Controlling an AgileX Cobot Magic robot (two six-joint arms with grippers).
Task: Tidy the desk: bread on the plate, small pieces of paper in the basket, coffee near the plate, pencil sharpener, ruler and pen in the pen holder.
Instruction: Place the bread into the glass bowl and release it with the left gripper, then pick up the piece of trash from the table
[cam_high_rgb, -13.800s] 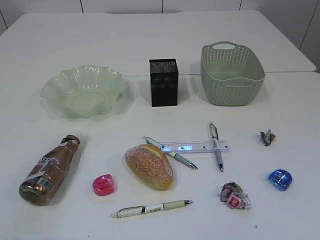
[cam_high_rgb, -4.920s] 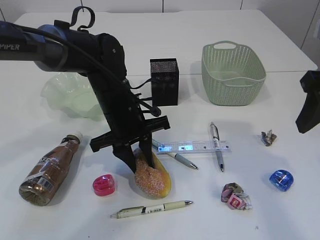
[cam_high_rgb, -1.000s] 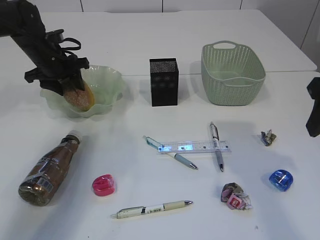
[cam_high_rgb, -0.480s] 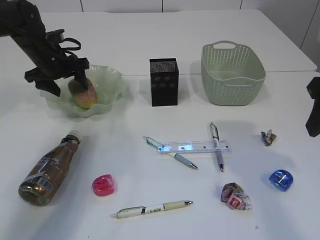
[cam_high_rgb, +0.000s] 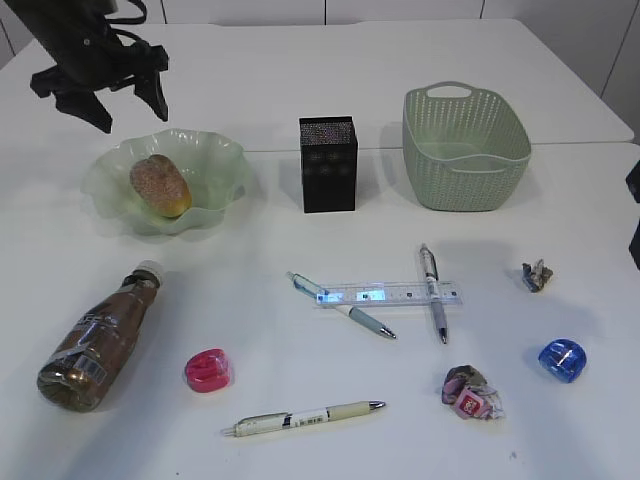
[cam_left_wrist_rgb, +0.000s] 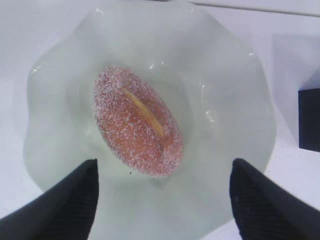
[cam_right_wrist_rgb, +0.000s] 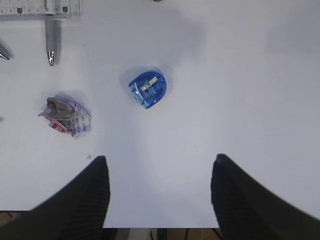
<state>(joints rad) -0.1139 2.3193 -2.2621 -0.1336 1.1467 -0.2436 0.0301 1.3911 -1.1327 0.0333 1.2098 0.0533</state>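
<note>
The desk (cam_high_rgb: 300, 90) holds everything, and the pen holder (cam_high_rgb: 327, 164) near its middle serves as the landmark. Right of the holder stands the basket (cam_high_rgb: 465, 150), empty as far as can be seen; left of it sits the plate (cam_high_rgb: 215, 165) with the bread (cam_high_rgb: 160, 186) lying in its hollow — that part looks done. Above the plate, further left of the holder and higher, hangs the left gripper (cam_high_rgb: 105, 95), jaws spread and holding nothing; its wrist camera looks straight down on the roll between the two dark fingers (cam_left_wrist_rgb: 65, 200).

In front of the holder and well to its left the coffee (cam_high_rgb: 100, 335) lies on its side, cap end toward the plate, long axis running from the near edge back toward the dish. It is below and slightly nearer than the left gripper, so the left arm is plainly the closer one; a grasp would probably go across the bottle's width.

The right gripper (cam_right_wrist_rgb: 159, 195) is barely in the exterior view, far right of the holder — its jaws stand apart, empty, with the blue pencil sharpener (cam_right_wrist_rgb: 147, 89) just ahead of them and the larger paper wad (cam_right_wrist_rgb: 66, 116) off to one side.
</note>
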